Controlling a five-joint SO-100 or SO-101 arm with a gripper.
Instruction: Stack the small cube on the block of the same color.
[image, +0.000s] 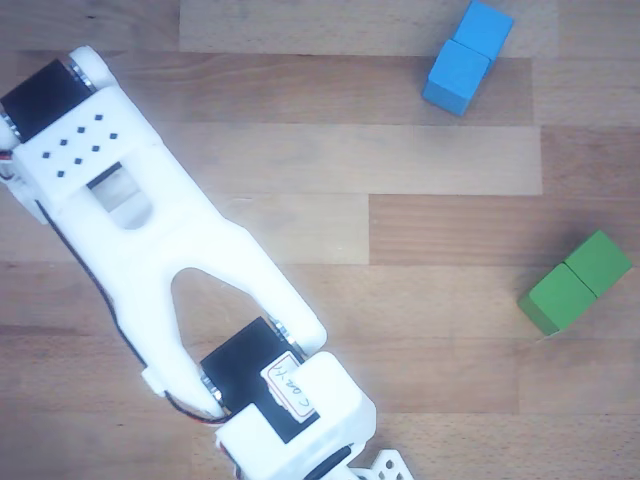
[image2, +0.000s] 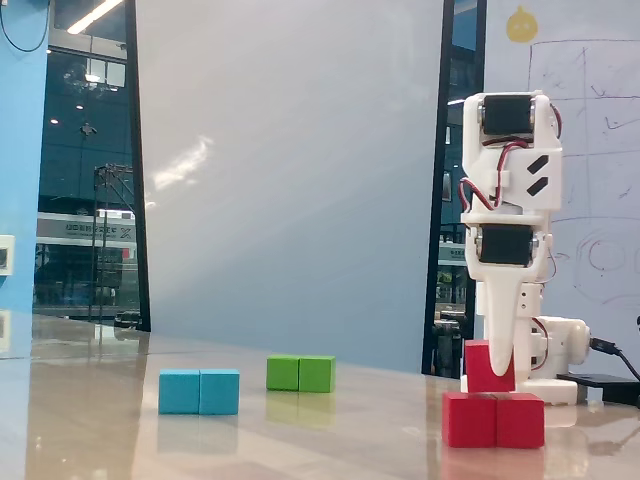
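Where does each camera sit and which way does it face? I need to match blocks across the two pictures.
Other view: above, looking straight down at the wooden table; the white arm runs diagonally over the left half, the gripper out of frame.
Fixed view: near table height, looking sideways across the table; the upright arm and gripper touch the small red cube, which rests on the red block.
Shared: the arm, the blue block and the green block. Red pieces appear only in the fixed view.
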